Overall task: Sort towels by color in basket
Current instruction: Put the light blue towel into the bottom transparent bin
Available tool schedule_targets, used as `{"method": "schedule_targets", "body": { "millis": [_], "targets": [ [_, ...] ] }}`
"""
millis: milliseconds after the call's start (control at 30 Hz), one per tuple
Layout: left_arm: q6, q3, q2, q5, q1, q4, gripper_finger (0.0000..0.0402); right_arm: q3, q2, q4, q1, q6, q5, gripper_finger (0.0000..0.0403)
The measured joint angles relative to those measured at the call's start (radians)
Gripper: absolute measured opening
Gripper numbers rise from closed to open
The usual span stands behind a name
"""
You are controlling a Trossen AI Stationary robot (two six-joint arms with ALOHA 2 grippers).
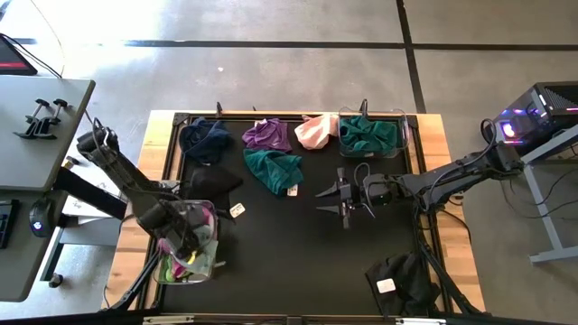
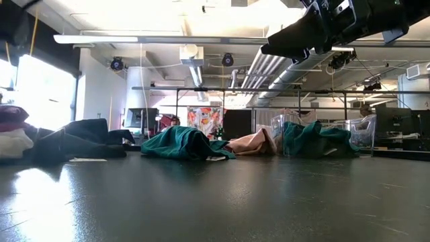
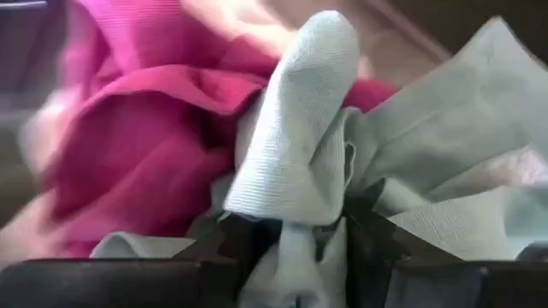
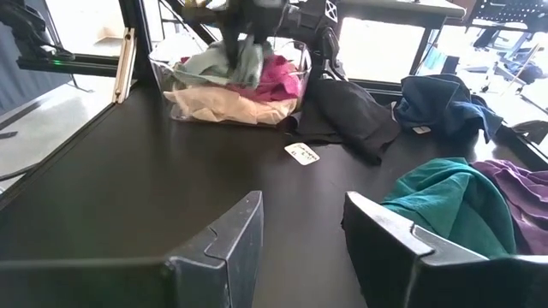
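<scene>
Black-matted tabletop (image 1: 298, 244) with wood edges on grey concrete floor (image 1: 271, 81). Left gripper (image 3: 295, 244) pinches a mint towel (image 3: 300, 145); right gripper (image 4: 300, 227) hangs spread.

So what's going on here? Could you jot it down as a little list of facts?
left gripper: over the near-left bin, fingers around a mint towel
same bin: also holds a magenta towel
right gripper: open, empty, hovering over mid-table
far-right bin: teal towels
loose on mat: navy, purple, pink, teal, black towels
</scene>
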Motion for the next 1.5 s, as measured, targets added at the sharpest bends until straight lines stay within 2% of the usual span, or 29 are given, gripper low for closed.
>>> {"method": "schedule_targets", "body": {
  "millis": [100,200,300,600,700,900,1500],
  "targets": [
    [-0.021,-0.069,0.037,0.004,0.004,0.088,0.0104,0.0,0.0,0.0,0.0,0.0,0.0,0.0156],
    [-0.068,-0.103,0.063,0.068,0.02,0.091,0.0112,0.0,0.0,0.0,0.0,0.0,0.0,0.0156],
    [-0.07,-0.109,0.059,0.071,0.021,0.091,0.0133,0.0,0.0,0.0,0.0,0.001,0.0,0.0156],
    [-0.066,-0.111,-0.071,0.072,0.074,0.078,0.0223,0.0,0.0,0.005,0.0,0.001,0.0,0.0156],
    [-0.065,-0.111,-0.121,0.082,0.087,0.077,0.0239,0.0,0.0,0.006,0.0,0.009,0.0,0.0156],
    [-0.064,-0.111,-0.163,0.062,0.092,0.077,0.024,0.0,0.0,0.006,0.0,0.011,0.0,0.0156],
    [-0.03,-0.111,-0.164,0.031,0.092,0.081,0.0239,0.0,0.0,0.006,0.0,0.008,0.0,0.0156]
  ]
}}
